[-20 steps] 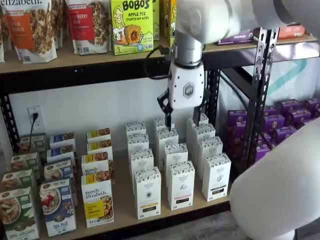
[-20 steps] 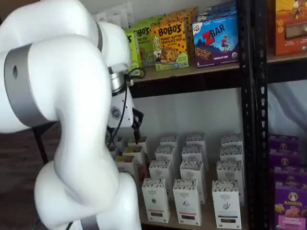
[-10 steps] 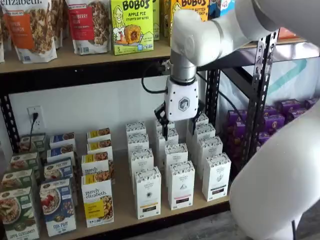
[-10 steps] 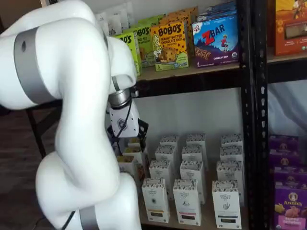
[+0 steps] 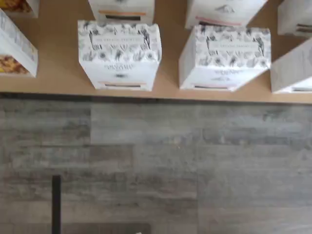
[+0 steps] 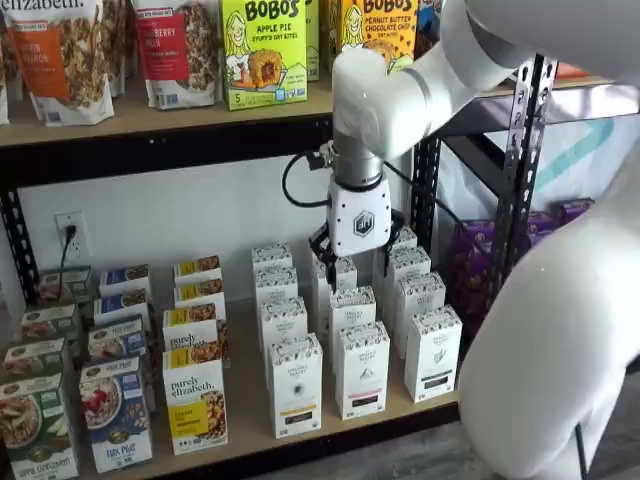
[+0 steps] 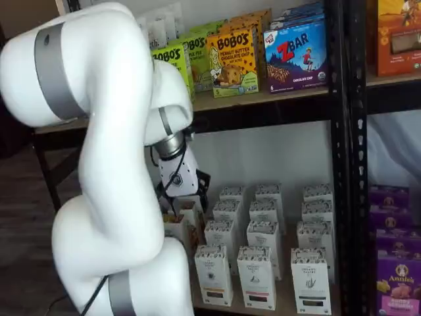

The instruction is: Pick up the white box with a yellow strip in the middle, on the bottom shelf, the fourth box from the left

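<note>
The white box (image 6: 296,384) with a yellowish-tan strip stands at the front of its row on the bottom shelf (image 6: 243,402), right of the granola boxes. It also shows in a shelf view (image 7: 212,274). In the wrist view I see its speckled top (image 5: 119,48) from above, near the board's front edge (image 5: 170,93). My gripper (image 6: 357,266) hangs open and empty above the white cartons further back, behind and to the right of the white box. Its white body and both black fingers (image 7: 202,184) show in a shelf view.
Like white cartons (image 6: 362,368) with darker strips stand to the right, one beside the target in the wrist view (image 5: 224,56). Granola boxes (image 6: 194,398) stand to its left. An upper shelf (image 6: 150,125) with boxes hangs overhead. Black uprights (image 6: 518,170) and purple boxes (image 6: 470,250) stand right.
My gripper has moved down and a little to the left, closer to the tops of the white cartons. The boxes have not moved.
</note>
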{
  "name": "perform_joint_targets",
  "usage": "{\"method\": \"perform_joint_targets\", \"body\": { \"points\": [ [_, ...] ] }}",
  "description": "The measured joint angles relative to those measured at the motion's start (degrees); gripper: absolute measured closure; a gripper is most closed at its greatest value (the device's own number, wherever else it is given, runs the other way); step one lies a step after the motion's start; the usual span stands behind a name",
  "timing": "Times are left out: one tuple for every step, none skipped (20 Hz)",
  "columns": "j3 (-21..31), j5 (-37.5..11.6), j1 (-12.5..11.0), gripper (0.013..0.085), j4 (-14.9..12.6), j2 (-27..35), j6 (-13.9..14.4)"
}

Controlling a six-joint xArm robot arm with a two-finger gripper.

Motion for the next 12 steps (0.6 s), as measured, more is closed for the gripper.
{"method": "perform_joint_targets", "body": {
  "points": [
    [0.31,-1.67,-0.18,0.0130,-0.05,0.67,0.01],
    [0.53,-3.09,-0.34,0.0130,0.07,1.28,-0.13],
    [0.57,-4.32,-0.49,0.0130,0.32,2.12,-0.38],
    [0.50,-4.98,-0.59,0.0130,0.72,2.82,-0.74],
    [0.31,-5.75,-0.73,0.0130,1.44,3.87,-1.37],
    [0.22,-6.91,-0.86,0.0130,2.09,5.05,-1.96],
    [0.17,-7.84,-0.95,0.0130,2.45,5.99,-2.28],
    [0.17,-8.97,-1.05,0.0130,2.99,6.88,-2.78],
    [0.14,-9.96,-1.12,0.0130,3.30,7.75,-3.06],
    [0.05,-11.01,-1.15,0.0130,3.32,8.71,-3.05],
    [-0.14,-11.85,-1.15,0.0130,3.24,9.70,-2.95],
    [-0.40,-12.71,-1.15,0.0130,3.88,10.82,-3.47]
  ]
}}
